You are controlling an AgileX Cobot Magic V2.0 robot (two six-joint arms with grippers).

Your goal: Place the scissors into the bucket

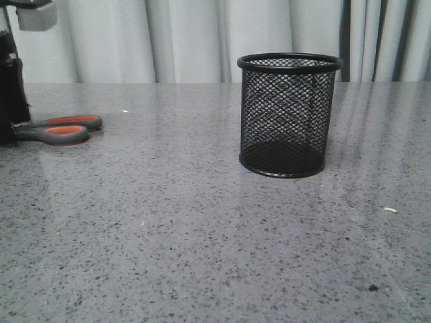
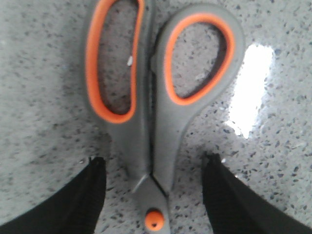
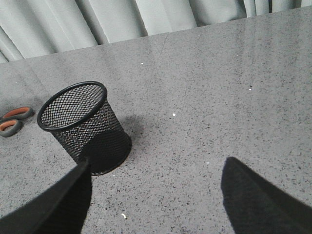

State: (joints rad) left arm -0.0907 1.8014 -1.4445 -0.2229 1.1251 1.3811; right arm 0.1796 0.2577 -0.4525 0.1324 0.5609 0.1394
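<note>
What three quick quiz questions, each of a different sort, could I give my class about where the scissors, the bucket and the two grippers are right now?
1. True or false: the scissors already lie inside the bucket.
2. Multiple choice: the left gripper is (A) shut on the scissors, (B) open with a finger on each side of the scissors near the pivot, (C) reaching into the bucket.
3. Short answer: is the bucket upright or tipped over, and what does it hold?

Key
1. False: they lie flat on the table, at the far left of the front view.
2. B.
3. Upright; nothing shows through the mesh. The right gripper is open, near the bucket.
</note>
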